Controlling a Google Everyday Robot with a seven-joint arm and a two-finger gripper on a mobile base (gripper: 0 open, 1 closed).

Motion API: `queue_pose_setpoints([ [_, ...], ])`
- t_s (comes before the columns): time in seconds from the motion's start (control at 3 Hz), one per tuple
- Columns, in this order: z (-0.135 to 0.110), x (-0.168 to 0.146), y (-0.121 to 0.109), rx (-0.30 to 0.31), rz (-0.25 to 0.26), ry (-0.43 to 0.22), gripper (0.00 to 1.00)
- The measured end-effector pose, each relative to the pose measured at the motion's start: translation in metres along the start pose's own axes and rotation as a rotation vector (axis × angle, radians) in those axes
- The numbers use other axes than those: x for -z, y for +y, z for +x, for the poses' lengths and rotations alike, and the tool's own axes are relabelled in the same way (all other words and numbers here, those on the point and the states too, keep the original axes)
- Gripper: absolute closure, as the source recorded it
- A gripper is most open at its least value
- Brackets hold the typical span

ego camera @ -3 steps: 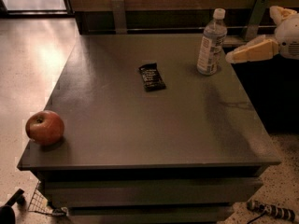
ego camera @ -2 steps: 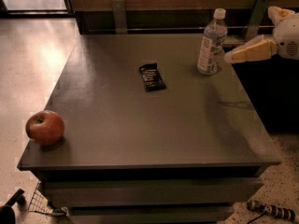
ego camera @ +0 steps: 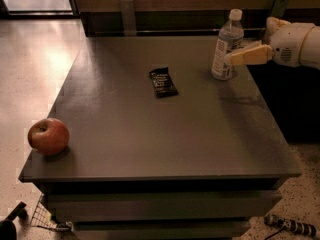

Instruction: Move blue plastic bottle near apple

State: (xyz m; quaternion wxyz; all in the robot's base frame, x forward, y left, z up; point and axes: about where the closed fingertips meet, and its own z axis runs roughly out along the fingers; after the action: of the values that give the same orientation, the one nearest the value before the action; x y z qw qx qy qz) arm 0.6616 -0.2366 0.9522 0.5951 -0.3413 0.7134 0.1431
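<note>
The blue plastic bottle point(ego camera: 226, 46) stands upright near the table's far right corner; it is clear, with a white cap and a printed label. The red apple point(ego camera: 48, 136) sits at the table's near left corner, far from the bottle. My gripper point(ego camera: 233, 54) reaches in from the right at the bottle's mid height. It is open. One cream finger point(ego camera: 247, 56) crosses in front of the bottle's right side, and the other is to the right of the bottle.
A small black snack wrapper point(ego camera: 163, 81) lies on the grey table point(ego camera: 165, 134) between the bottle and the apple. A dark wall base runs behind the table. Shiny floor lies to the left, and small items lie on the floor by the table's front corners.
My gripper has moved left, and its front finger now overlaps the bottle. The bottle, apple and wrapper have not moved.
</note>
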Motion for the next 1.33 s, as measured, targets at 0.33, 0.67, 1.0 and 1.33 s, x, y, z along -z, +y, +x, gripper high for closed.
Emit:
queue_pose_setpoints([
  [0.33, 0.016, -0.031, -0.002, -0.097, -0.028, -0.045, 0.0],
  [0.67, 0.027, -0.045, -0.002, -0.15, -0.044, -0.068, 0.0],
  [1.0, 0.044, -0.055, -0.001, -0.198, -0.058, -0.104, 0.0],
  [1.33, 0.046, -0.059, 0.001, -0.206, -0.065, -0.111, 0.12],
])
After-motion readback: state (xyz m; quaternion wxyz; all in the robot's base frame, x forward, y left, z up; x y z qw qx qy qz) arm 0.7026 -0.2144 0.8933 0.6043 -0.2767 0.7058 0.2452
